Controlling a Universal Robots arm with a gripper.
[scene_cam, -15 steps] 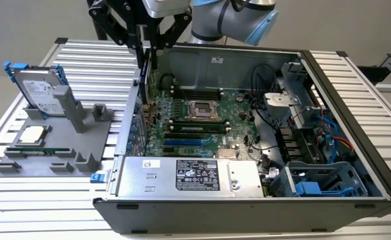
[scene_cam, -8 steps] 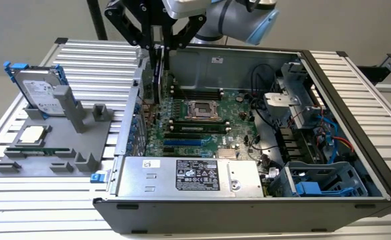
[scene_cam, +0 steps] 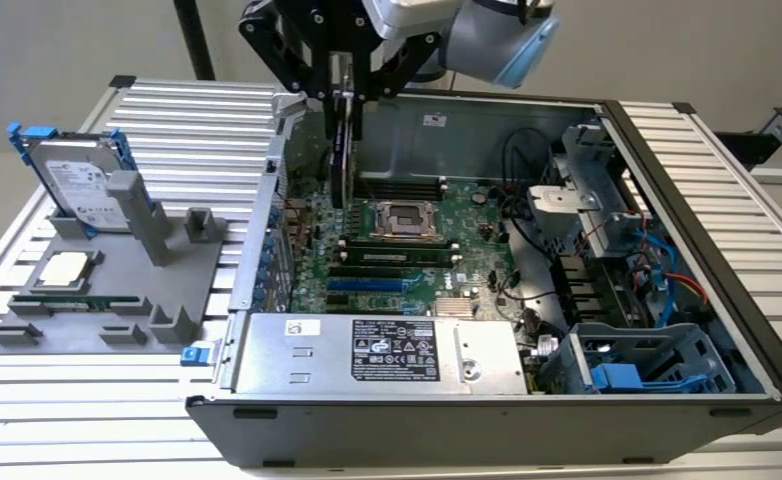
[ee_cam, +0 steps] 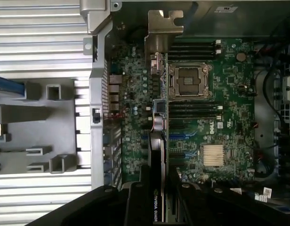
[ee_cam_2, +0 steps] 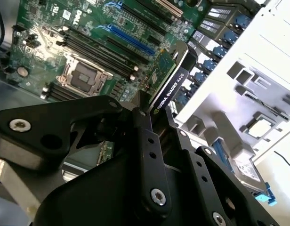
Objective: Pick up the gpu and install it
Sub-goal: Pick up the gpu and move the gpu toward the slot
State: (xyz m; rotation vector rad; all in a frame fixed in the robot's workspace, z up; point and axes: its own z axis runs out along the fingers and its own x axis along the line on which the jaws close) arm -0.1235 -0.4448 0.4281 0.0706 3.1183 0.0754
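The gripper [scene_cam: 344, 92] was clamped on the gpu [scene_cam: 343, 160]. The card hung edge-down over the motherboard [scene_cam: 478, 215] inside the open case [scene_cam: 498, 130], near its wall on the exterior view's left. A slight tilt in the grip could probably send the card's edge off its slot. Its bracket [ee_cam: 164, 28] could also snag that wall. Counted: one gpu, one gripper, and on the grey stand [scene_cam: 164, 285] one hard drive [scene_cam: 78, 185], one CPU and one RAM stick [scene_cam: 78, 300].

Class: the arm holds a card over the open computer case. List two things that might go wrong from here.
1. The pincer grips the gpu near its middle, hanging above the motherboard; it may tilt and miss its slot.
2. Its metal bracket could catch the case wall.
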